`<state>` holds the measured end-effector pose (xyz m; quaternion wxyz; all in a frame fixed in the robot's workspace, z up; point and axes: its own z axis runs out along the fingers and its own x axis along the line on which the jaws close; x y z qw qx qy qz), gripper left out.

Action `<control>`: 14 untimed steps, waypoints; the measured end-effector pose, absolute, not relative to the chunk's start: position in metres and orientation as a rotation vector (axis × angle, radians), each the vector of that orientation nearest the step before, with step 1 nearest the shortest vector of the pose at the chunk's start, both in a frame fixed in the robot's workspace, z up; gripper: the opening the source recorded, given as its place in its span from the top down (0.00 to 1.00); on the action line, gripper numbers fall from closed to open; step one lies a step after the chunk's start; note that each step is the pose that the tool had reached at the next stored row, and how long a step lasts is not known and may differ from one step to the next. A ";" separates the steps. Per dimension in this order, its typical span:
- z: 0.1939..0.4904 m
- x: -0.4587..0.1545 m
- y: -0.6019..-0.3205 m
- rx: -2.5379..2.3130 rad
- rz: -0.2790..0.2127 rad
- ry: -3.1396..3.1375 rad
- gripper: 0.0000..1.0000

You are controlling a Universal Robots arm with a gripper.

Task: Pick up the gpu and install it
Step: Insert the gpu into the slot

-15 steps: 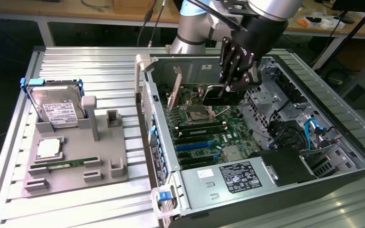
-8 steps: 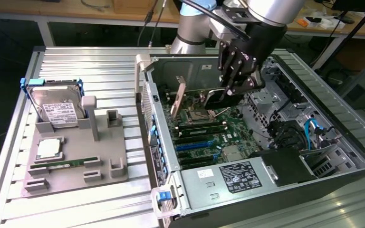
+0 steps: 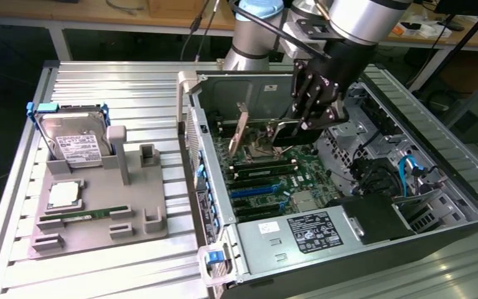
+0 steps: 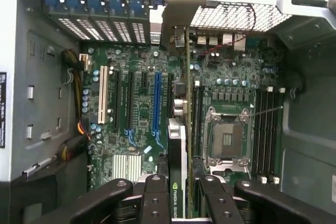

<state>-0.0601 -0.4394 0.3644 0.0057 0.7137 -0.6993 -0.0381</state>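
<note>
One gpu (image 4: 177,148) clamped edge-on in gripper (image 4: 181,205) | above motherboard (image 4: 136,103), far in case (image 4: 42,103) | likely light, stiff, fragile | hold top edge

Tool (image 4: 181,187) with gpu (image 4: 177,148) has room above motherboard (image 4: 139,103); case walls (image 3: 248,87), power supply (image 3: 305,232) flank.

Silver-grey tubular arm (image 3: 251,50) with a pale blue joint cap (image 3: 260,7). The black pincer (image 4: 177,200) has jointed metal links (image 4: 102,200) studded with small round silver screw heads (image 4: 122,183).
</note>
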 end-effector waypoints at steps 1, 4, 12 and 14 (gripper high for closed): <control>0.362 -0.060 -0.439 2.208 -0.120 -2.217 0.73; 0.356 -0.060 -0.439 2.168 -0.120 -2.258 0.73; 0.343 -0.064 -0.439 2.166 -0.117 -2.258 0.73; 0.343 -0.064 -0.439 2.166 -0.117 -2.257 0.73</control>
